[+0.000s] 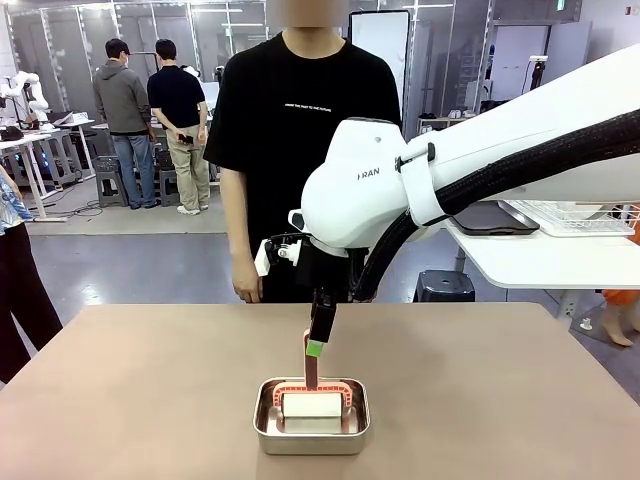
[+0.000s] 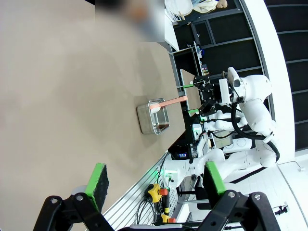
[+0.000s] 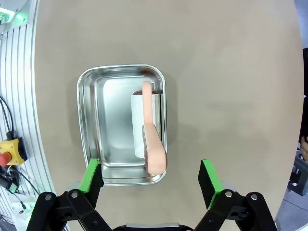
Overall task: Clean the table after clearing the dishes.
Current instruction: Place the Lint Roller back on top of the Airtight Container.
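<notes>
The beige-brown table (image 1: 150,390) carries a small steel pan (image 1: 310,438) near its front edge. A cleaning tool with a pink handle (image 1: 311,366) and a white pad (image 1: 312,406) stands in the pan. In the right wrist view the handle (image 3: 154,154) points up toward the gripper. My right gripper (image 3: 150,179) hangs open just above it, fingers wide on either side and not touching the handle. My left gripper (image 2: 156,183) is open and holds nothing, off the table's near edge and well away from the pan (image 2: 151,120). The dishes are out of view.
A person in a black T-shirt (image 1: 300,130) stands at the far side of the table, arms down. A smaller white table (image 1: 540,262) with a wire rack (image 1: 575,218) is off to the right. The right arm's white body (image 1: 480,170) hangs over the table's middle.
</notes>
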Controlling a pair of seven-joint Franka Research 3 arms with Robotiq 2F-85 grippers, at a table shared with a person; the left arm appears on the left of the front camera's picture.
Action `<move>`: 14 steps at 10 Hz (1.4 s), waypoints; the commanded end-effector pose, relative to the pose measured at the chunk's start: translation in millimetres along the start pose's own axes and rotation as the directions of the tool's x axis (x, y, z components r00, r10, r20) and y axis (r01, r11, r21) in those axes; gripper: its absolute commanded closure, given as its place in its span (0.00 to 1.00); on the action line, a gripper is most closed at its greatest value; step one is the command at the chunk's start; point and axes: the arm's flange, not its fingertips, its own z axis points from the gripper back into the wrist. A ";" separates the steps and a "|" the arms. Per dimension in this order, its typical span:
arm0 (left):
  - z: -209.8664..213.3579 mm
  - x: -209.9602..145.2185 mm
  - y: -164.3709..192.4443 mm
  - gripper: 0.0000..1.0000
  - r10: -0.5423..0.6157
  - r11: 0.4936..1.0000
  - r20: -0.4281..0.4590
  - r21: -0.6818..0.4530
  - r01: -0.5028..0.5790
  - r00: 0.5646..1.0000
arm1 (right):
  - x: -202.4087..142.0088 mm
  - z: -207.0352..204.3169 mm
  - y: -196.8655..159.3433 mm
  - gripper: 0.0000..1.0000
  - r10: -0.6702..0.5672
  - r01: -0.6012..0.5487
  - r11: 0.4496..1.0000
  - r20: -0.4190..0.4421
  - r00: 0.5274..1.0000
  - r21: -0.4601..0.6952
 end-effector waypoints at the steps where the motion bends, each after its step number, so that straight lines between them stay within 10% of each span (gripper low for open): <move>1: 2.6 -1.3 -4.3 0.00 0.013 1.000 0.001 0.009 -0.013 1.000 | -0.6 -0.9 0.5 0.00 0.003 -0.003 1.000 0.005 1.000 -0.009; 14: 2.6 -1.3 -4.3 0.00 0.013 1.000 0.001 0.009 -0.013 1.000 | -0.6 -0.9 0.5 0.00 0.003 -0.003 1.000 0.005 1.000 -0.009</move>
